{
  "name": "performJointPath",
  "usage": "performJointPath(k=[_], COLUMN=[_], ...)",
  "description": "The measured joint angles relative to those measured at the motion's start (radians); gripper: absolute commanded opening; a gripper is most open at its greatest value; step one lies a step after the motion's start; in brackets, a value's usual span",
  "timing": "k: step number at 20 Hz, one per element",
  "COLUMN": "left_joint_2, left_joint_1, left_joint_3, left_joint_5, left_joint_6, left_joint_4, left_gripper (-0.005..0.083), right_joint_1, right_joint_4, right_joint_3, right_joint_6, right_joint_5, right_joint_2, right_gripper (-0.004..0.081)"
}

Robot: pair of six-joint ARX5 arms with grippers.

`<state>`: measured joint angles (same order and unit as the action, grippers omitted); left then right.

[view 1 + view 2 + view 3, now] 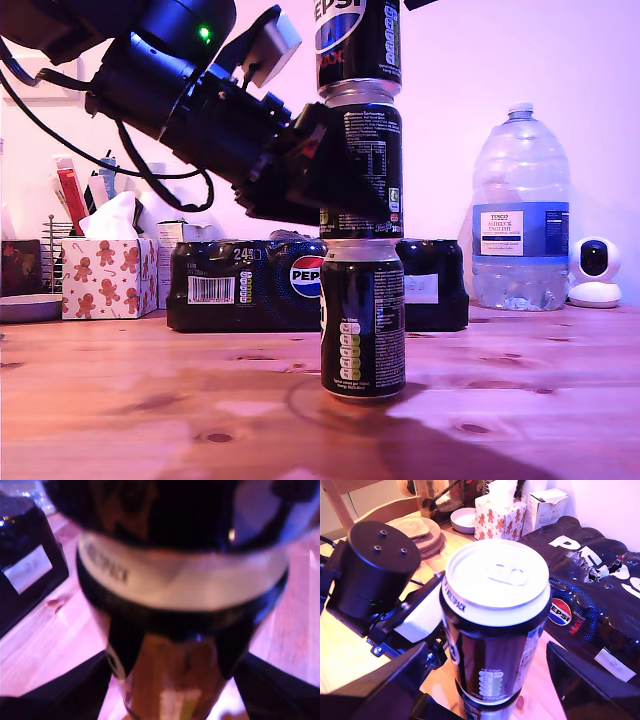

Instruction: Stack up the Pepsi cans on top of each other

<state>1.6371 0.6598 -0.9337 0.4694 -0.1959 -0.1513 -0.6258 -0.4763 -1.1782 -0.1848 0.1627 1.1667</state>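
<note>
Knotty, orange-toned wood makes up the table [120, 400]. From the exterior view's left, the first gripper [340, 195] sets matte black fingers about the middle Pepsi can [375, 150]; blur hides whether they press it. This glossy cylinder sits on the bottom Pepsi can [362, 320], mid-table, and bears the top Pepsi can [358, 45], cut off above. Over its silver lid the second gripper [487, 652] has jaws spread either side.

Bare table [120, 400] fronts the 3 stacked Pepsi cans [362, 320]; the 24-pack [240, 285] (just behind) blocks the rear.
</note>
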Motion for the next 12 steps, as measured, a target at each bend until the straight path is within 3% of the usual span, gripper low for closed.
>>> performJointPath(k=[12], left_joint_2=[-0.027], left_joint_1=[-0.009], left_joint_3=[0.0], left_joint_5=[-0.009], left_joint_6=[-0.019], left_joint_4=[0.061], left_gripper=[0.0665], right_joint_1=[-0.004], right_joint_4=[-0.019], right_joint_3=[0.0], right_joint_6=[0.0], right_joint_5=[-0.016], right_joint_2=[0.0], right_gripper=[0.0688])
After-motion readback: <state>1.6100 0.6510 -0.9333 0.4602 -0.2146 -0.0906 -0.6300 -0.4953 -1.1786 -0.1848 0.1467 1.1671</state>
